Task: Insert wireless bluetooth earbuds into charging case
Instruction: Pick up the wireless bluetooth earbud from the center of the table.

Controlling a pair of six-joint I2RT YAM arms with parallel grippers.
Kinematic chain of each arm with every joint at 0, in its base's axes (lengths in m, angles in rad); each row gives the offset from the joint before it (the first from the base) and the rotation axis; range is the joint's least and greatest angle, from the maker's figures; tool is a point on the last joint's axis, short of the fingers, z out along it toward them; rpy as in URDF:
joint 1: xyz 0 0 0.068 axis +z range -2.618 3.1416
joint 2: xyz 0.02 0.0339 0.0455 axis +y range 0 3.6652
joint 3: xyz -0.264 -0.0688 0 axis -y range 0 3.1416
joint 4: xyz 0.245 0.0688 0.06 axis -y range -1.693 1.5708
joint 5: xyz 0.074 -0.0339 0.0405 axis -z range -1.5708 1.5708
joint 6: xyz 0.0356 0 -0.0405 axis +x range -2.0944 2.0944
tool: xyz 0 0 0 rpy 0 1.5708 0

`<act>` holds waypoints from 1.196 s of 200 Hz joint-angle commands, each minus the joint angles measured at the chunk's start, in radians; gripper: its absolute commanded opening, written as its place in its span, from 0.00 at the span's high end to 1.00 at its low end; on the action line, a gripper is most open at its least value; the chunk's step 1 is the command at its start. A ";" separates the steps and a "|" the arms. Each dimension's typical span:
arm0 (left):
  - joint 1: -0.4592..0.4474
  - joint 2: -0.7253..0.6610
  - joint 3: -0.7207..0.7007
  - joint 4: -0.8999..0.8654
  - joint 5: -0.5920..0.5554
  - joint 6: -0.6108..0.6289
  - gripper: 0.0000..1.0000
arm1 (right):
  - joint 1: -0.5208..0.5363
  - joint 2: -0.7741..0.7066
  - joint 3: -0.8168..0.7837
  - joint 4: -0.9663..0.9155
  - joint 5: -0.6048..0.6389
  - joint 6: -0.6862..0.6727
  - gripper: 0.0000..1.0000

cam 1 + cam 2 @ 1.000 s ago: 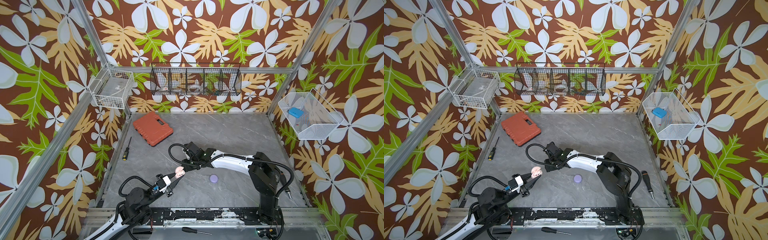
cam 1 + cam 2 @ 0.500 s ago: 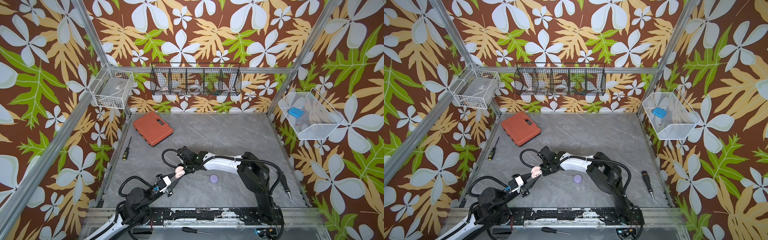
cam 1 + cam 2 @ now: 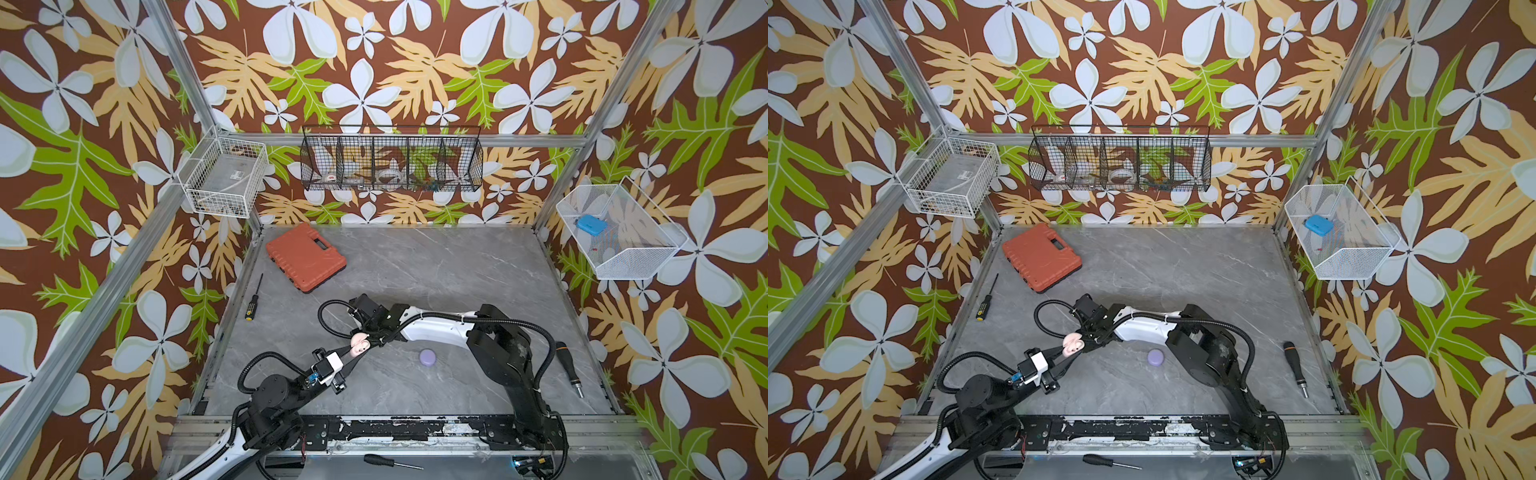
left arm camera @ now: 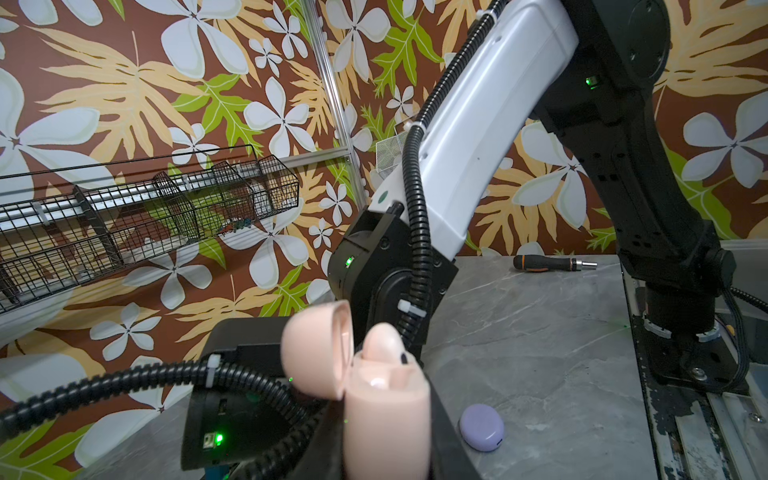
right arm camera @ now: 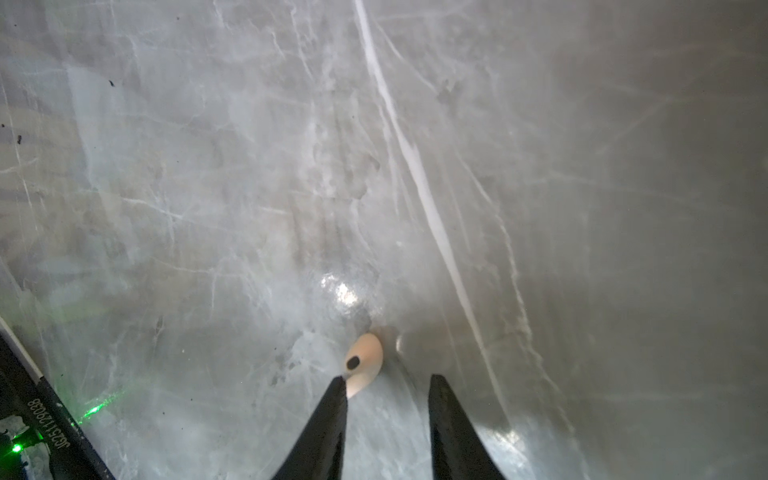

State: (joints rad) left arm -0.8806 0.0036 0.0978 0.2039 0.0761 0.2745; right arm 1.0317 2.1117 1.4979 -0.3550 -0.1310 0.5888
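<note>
Earbuds first: one loose earbud (image 5: 365,359), pale pink with a dark spot, lies on the grey desk (image 3: 436,270). A second earbud (image 4: 384,345) sits in the pink case (image 4: 386,411), its top poking above the rim.

Your left jaws are clamped on the body of that pink case and hold it up off the desk. Its lid is swung open and stands beside the seated bud. In both top views the pink case (image 3: 359,344) (image 3: 1072,344) hangs near the lavender case (image 3: 427,357), on its left and slightly farther from the arm bases. The lavender case lies flat on the desk, lid closed, touching nothing.

Your right jaws point down at the desk just beyond the pink case, again left of the lavender case. They stand parted, with a clear gap and nothing between them. The loose earbud lies just past one tip. The right wrist view is hazy, so you cannot tell whether that tip touches it. Both top views hide this earbud under the arm.
</note>
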 commanded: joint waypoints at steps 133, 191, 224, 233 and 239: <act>0.002 -0.088 0.005 0.008 0.012 0.017 1.00 | 0.023 0.041 0.053 -0.032 0.033 -0.044 0.77; 0.002 -0.089 0.004 0.006 0.013 0.018 1.00 | 0.027 0.043 0.041 -0.025 0.030 -0.044 0.77; 0.002 -0.088 0.003 0.006 0.013 0.018 1.00 | 0.026 0.041 0.038 -0.026 0.040 -0.044 0.79; 0.001 -0.088 0.003 0.005 0.012 0.019 1.00 | 0.026 0.040 0.038 -0.029 0.044 -0.044 0.79; 0.002 -0.089 0.003 0.006 0.011 0.020 1.00 | 0.027 0.041 0.038 -0.031 0.045 -0.044 0.79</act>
State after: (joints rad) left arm -0.8806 0.0036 0.0978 0.1940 0.0841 0.2890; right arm 1.0580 2.1509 1.5375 -0.3744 -0.1040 0.5461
